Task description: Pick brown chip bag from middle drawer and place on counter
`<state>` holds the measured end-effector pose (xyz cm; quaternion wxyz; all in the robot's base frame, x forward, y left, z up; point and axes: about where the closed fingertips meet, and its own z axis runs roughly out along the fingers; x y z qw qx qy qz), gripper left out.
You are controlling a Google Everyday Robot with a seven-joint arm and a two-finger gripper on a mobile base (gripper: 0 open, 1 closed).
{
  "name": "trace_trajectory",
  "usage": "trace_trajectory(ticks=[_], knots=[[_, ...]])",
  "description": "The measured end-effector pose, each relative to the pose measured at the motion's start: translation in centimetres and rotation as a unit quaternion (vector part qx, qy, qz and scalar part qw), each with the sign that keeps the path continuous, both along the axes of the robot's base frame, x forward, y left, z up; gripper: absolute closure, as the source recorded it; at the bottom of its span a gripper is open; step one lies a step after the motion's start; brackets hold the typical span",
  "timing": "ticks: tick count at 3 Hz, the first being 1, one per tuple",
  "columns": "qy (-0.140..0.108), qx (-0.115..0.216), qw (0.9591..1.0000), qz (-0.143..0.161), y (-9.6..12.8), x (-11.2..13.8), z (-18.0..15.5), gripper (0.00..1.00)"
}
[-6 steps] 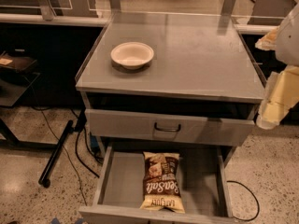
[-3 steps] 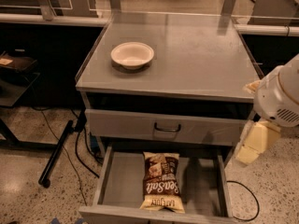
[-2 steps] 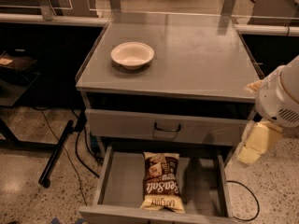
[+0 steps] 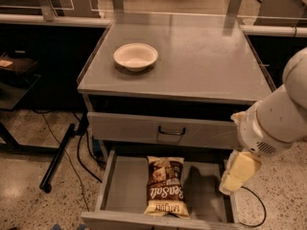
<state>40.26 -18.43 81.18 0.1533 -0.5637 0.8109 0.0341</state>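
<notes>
White bowl [image 4: 135,56] up top, left of centre, upright. Closed drawer front [image 4: 144,128] with a dark bar handle [image 4: 171,131]. On the speckled floor [image 4: 29,186]: a black pole [image 4: 58,156] at left, cables [image 4: 78,150] beside it, and another cable [image 4: 262,202] just below the gripper [image 4: 238,172] at lower right.

A white bowl [image 4: 135,56] is seen on the grey worktop [image 4: 206,61], toward its left edge. In the opened middle drawer [image 4: 122,190], the brown chip bag [image 4: 165,186] is laid flat at the centre, reaching the front edge. The gripper [image 4: 238,172] is held at the drawer's right wall.
</notes>
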Motion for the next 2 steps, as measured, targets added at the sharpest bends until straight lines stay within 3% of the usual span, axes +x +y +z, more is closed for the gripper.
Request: trace_trajectory(ticks=[1,2], knots=[[0.016,0.001,0.9998,0.010,1.52,0.58,-4.01,0.00],[0.016,0.001,0.9998,0.010,1.53,0.57,-4.02,0.00]])
